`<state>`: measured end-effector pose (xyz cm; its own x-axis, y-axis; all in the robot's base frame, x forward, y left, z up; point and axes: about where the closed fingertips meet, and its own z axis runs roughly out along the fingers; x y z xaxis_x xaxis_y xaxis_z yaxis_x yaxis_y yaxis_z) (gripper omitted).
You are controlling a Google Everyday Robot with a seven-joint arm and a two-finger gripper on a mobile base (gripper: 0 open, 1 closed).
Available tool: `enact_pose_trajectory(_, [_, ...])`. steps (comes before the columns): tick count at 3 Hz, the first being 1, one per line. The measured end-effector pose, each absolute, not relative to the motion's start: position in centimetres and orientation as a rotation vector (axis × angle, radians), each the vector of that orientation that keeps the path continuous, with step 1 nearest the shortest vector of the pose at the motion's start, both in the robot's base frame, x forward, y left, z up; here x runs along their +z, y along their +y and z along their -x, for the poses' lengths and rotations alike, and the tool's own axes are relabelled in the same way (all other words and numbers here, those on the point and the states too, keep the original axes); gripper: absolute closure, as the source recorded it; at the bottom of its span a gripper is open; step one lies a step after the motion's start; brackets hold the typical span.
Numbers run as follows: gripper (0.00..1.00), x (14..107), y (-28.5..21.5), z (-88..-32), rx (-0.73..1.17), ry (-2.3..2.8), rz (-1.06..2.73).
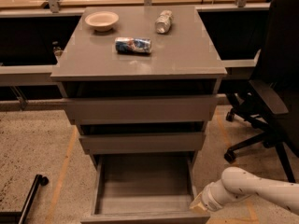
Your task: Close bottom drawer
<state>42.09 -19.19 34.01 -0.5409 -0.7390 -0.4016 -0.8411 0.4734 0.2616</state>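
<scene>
camera view, single frame.

item 1, bottom drawer [145, 178]: lowest of three in a grey cabinet, pulled well out toward the camera, interior bare. its front panel runs along the lower edge of the frame, and its front right corner is just beside the gripper.

item 2, gripper [198, 205]: cream-coloured tip at the drawer's front right corner, at or touching the right side wall; contact cannot be confirmed. whether it is open or closed cannot be told, and nothing is seen held in it. white arm [254, 190] extends from it to the right edge of the frame.

item 3, middle drawer [142, 143]: above and behind the gripper, standing slightly proud.

item 4, top drawer [140, 108]: higher again, also slightly proud.

item 5, cabinet top [187, 55]: far above the gripper. it carries a pale bowl [101, 20] at back left, a blue can [133, 45] on its side near the middle, and a clear bottle [163, 21] lying at the back.

item 6, black office chair [275, 92]: to the gripper's upper right, beside the cabinet.

item 7, black pole [30, 197]: on the speckled floor [32, 143], well to the gripper's left.
</scene>
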Motion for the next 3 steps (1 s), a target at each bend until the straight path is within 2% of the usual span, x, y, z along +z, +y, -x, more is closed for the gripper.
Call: enact_pose_trajectory(3, [1.00,31.1,-19.9,-41.4,0.608,2.568,1.345])
